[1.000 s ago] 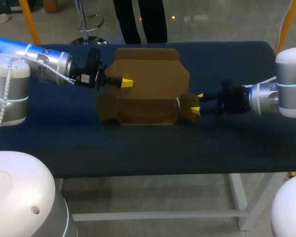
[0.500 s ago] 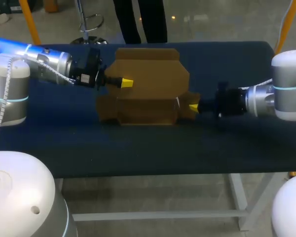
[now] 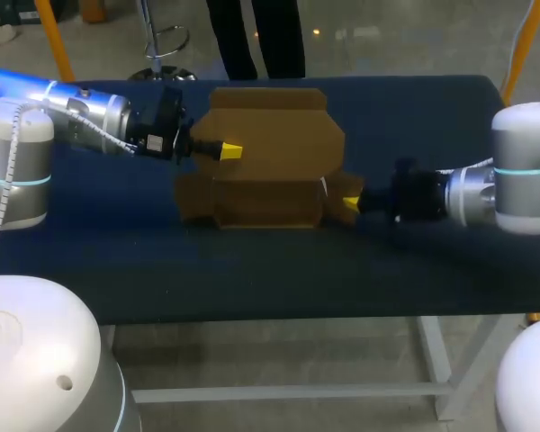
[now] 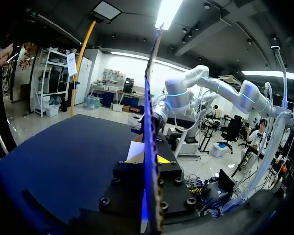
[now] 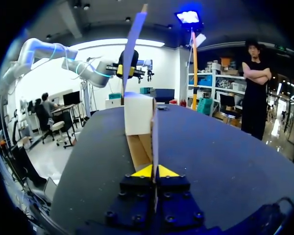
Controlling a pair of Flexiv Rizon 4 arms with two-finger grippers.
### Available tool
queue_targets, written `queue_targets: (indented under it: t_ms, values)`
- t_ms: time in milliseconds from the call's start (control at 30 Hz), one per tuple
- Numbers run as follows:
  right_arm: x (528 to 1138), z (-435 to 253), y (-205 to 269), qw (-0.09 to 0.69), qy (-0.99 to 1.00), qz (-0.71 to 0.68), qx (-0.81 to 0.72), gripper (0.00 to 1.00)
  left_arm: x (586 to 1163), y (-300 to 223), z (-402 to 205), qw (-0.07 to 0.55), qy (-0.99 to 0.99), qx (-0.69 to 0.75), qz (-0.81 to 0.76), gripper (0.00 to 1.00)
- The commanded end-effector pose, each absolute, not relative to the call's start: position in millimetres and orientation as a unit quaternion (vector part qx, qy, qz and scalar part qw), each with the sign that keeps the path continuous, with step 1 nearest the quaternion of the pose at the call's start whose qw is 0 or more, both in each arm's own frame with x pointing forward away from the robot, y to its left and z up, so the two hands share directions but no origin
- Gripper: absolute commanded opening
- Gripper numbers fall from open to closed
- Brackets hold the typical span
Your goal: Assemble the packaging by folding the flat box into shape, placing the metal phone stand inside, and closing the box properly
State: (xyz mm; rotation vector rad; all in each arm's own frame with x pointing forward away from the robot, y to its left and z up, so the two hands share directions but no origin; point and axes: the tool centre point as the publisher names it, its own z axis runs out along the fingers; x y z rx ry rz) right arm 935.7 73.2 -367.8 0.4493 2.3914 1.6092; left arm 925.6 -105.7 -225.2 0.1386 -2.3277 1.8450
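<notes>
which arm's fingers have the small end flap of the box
The right arm's fingers, shut on the box's small right-end flap; the left arm's fingers pinch the tall back panel instead.

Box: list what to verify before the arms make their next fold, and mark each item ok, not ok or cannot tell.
1. Left gripper shut on box edge: ok.
2. Right gripper shut on the box's end flap: ok.
3. Box lying on table, inside its edges: ok.
4. Box folded into shape: not ok, flaps spread open.
5. Metal phone stand located: cannot tell, it shows in no view.
</notes>
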Motion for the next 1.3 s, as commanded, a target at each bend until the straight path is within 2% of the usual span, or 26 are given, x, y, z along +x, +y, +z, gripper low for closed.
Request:
queue_targets:
  t_ms: [33, 533, 700, 1133, 1300]
  values:
    - [928, -368, 79, 0.126, 0.812, 0.546, 0.163, 0.1, 926, -106, -227, 0.086, -0.781, 0.045, 0.617, 0.0]
    - [910, -369, 90, 0.146, 0.807, 0.539, 0.191, 0.21, 926, -106, -227, 0.086, -0.781, 0.045, 0.617, 0.0]
    - [905, -369, 93, 0.15, 0.806, 0.537, 0.196, 0.28, 926, -106, -227, 0.086, -0.781, 0.045, 0.617, 0.0]
    - [899, -368, 110, 0.149, 0.805, 0.539, 0.199, 0.34, 926, -106, -227, 0.086, -0.781, 0.045, 0.617, 0.0]
    - [898, -367, 117, 0.148, 0.805, 0.54, 0.197, 0.41, 926, -106, -227, 0.086, -0.781, 0.045, 0.617, 0.0]
